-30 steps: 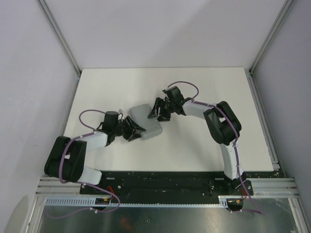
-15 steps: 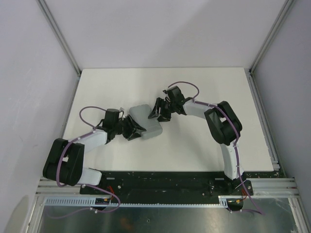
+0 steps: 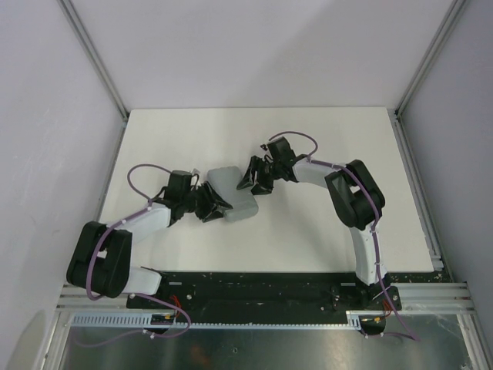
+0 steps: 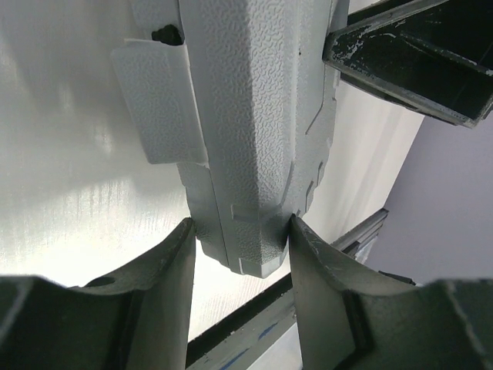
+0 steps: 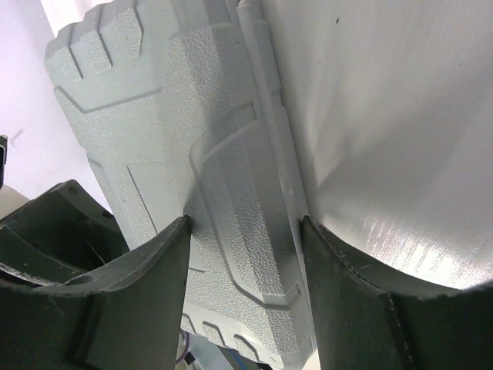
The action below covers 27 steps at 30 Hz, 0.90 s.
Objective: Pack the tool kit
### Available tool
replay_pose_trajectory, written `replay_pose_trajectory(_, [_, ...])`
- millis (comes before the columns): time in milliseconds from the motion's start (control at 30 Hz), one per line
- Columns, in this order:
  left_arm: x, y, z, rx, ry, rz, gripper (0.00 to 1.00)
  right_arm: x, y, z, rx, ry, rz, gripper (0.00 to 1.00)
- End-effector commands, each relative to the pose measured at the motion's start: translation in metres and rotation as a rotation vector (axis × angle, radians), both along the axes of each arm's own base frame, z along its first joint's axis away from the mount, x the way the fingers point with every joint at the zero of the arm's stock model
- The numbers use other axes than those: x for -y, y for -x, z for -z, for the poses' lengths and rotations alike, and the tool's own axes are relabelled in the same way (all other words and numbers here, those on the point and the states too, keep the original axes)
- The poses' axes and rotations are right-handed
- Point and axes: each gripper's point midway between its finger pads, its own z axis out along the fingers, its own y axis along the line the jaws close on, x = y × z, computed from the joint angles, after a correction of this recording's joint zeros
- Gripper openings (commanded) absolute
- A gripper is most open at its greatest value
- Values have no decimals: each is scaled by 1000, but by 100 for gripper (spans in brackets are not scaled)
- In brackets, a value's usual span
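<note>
Grey case (image 3: 234, 195) pinched at opposite ends: left tool (image 3: 219, 206), right tool (image 3: 253, 179) reaching inward

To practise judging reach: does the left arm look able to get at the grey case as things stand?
Likely yes: the fingers of the left gripper sit against both sides of the grey case at its end, with nothing between.
</note>
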Motion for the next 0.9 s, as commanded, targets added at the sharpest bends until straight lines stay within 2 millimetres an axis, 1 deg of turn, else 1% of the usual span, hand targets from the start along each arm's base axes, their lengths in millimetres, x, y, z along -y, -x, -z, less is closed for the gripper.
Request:
replay_pose_trajectory(0, [29,-58,-120,469,159,43,0,0,73,27,-251,53,-124,56])
replay_pose_trajectory(33, [30,-57,-116,456,157,42,0,0,73,29,-255,53,-125,55])
replay_pose_trajectory(67, [30,-57,-111,447,150,43,2,-1,74,30,-259,52,-127,54])
replay_pose_trajectory(200, [36,-59,-91,410,121,45,20,-8,79,33,-277,39,-138,51])
replay_pose_trajectory(333, [42,-62,-77,388,132,30,32,-13,80,32,-286,19,-138,50])
replay_pose_trajectory(400, [45,-65,-75,392,142,19,37,-14,80,32,-292,11,-136,50])
replay_pose_trajectory(500, [47,-72,-76,428,128,-2,46,-18,82,30,-304,-3,-139,50])
replay_pose_trajectory(567, [47,-75,-77,453,112,-12,55,-21,85,29,-315,-15,-146,50])
replay_pose_trajectory(700, [44,-78,-71,482,106,-33,71,-26,88,22,-342,-52,-147,49])
replay_pose_trajectory(767, [45,-78,-71,509,116,-32,75,-29,87,15,-357,-82,-145,49])
replay_pose_trajectory(867, [45,-79,-67,529,117,-32,77,-33,86,7,-374,-116,-136,48])
